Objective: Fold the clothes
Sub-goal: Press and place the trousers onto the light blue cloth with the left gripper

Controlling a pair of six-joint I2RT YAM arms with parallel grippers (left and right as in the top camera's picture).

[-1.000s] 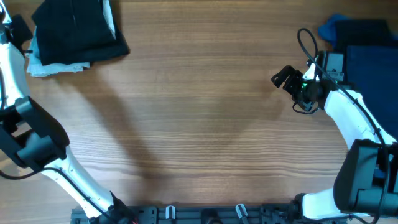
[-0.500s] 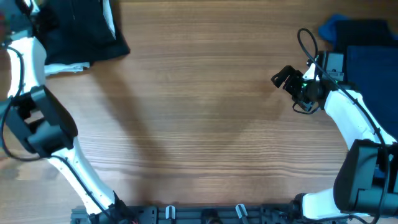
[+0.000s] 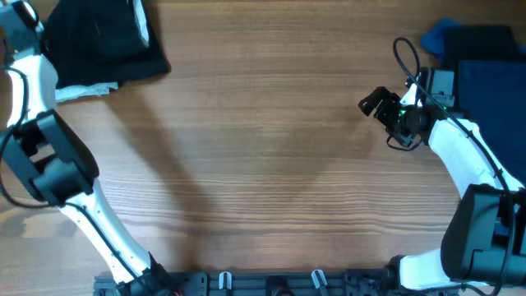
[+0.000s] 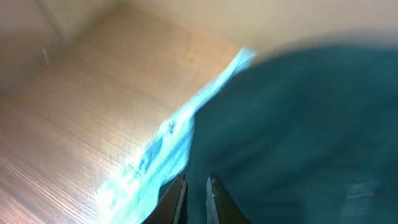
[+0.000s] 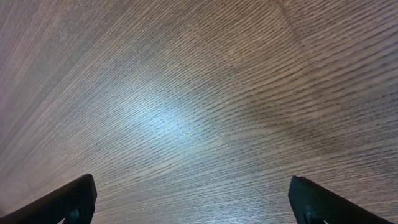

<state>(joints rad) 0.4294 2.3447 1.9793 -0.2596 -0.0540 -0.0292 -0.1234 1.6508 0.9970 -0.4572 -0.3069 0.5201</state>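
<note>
Now pickup was judged underway: left hand (image 4: pixel 195 194), grip untellable, was poised over dark garment (image 4: pixel 298 137); right hand (image 5: pixel 193 190) was held released; a grasp was needed.

Inspection finding: I can read no text, label, brand, number or sign in any view. The dark garment (image 3: pixel 103 41) at 11 o'clock and the blue clothes (image 3: pixel 489 74) at 2 o'clock carry no legible marking. My left wrist view is too blurred to read.
</note>
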